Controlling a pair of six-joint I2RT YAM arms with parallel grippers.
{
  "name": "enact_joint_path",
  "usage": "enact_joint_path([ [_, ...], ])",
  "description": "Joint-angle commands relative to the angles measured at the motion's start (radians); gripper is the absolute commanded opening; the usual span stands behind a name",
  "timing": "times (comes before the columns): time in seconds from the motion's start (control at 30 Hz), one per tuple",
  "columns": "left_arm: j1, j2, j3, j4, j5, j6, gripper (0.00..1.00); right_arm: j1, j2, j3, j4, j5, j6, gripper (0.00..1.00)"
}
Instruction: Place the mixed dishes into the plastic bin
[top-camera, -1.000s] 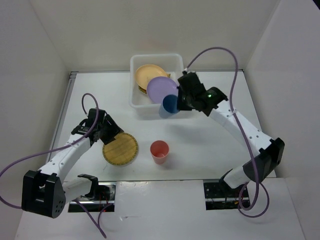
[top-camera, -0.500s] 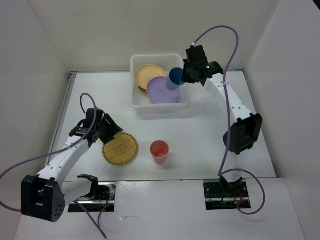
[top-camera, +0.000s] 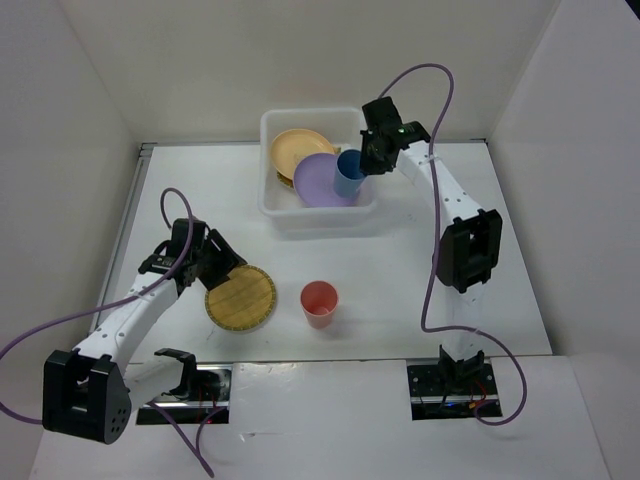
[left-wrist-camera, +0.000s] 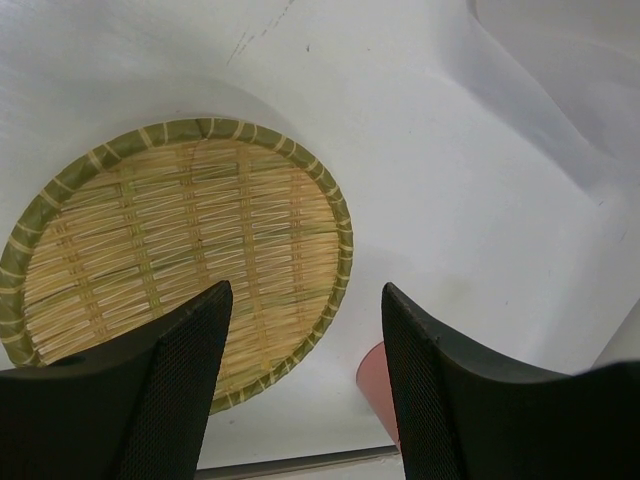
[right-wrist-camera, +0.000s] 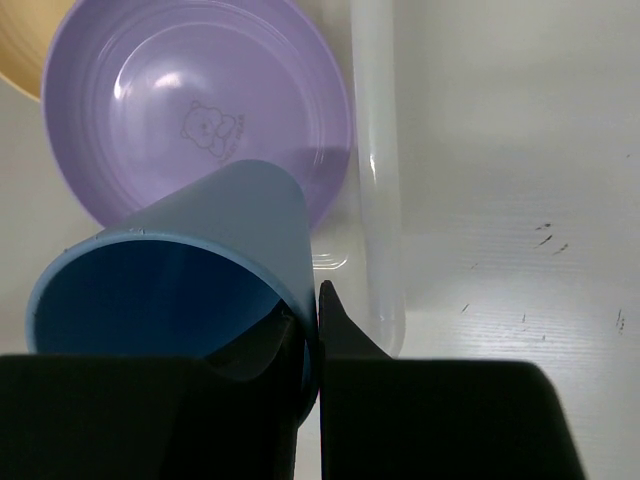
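Observation:
My right gripper (top-camera: 366, 160) is shut on the wall of the blue cup (top-camera: 349, 172) (right-wrist-camera: 190, 270), one finger inside it and one outside, holding it tilted over the right part of the plastic bin (top-camera: 270, 125). In the bin lie the lavender plate (top-camera: 318, 180) (right-wrist-camera: 200, 100) and the pale orange plate (top-camera: 298, 148). A woven straw-coloured plate (top-camera: 240, 297) (left-wrist-camera: 170, 260) lies on the table at front left, with my left gripper (top-camera: 208, 262) (left-wrist-camera: 305, 300) open over its left edge. The red cup (top-camera: 319, 303) (left-wrist-camera: 375, 385) stands upright to the right of that plate.
White walls enclose the table on the left, back and right. The bin's right rim (right-wrist-camera: 378, 200) runs just beside the blue cup. A purple cable loops over each arm. The arm bases sit at the table's near edge.
The right arm has carried the blue cup from the front edge of the bin back over its right part, and lowered it. The left gripper has barely moved.

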Motion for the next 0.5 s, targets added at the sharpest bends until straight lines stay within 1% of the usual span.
enact_joint_path([
  [0.0,0.006,-0.009,-0.007,0.023,0.016,0.031,0.69,0.000,0.038,0.071,-0.063,0.029,-0.025,0.01],
  [0.2,0.006,-0.009,-0.007,0.023,0.016,0.031,0.70,0.009,0.072,0.091,-0.109,0.039,-0.036,0.01],
  [0.33,0.015,-0.009,-0.007,0.014,0.016,0.040,0.70,0.019,0.072,0.058,-0.109,0.057,-0.036,0.01],
  [0.43,0.015,-0.018,-0.007,0.014,0.016,0.040,0.70,0.019,0.072,0.033,-0.100,0.057,-0.036,0.08],
  [0.47,0.015,-0.018,-0.007,0.014,0.016,0.040,0.71,0.019,0.072,0.033,-0.100,0.048,-0.036,0.08],
])
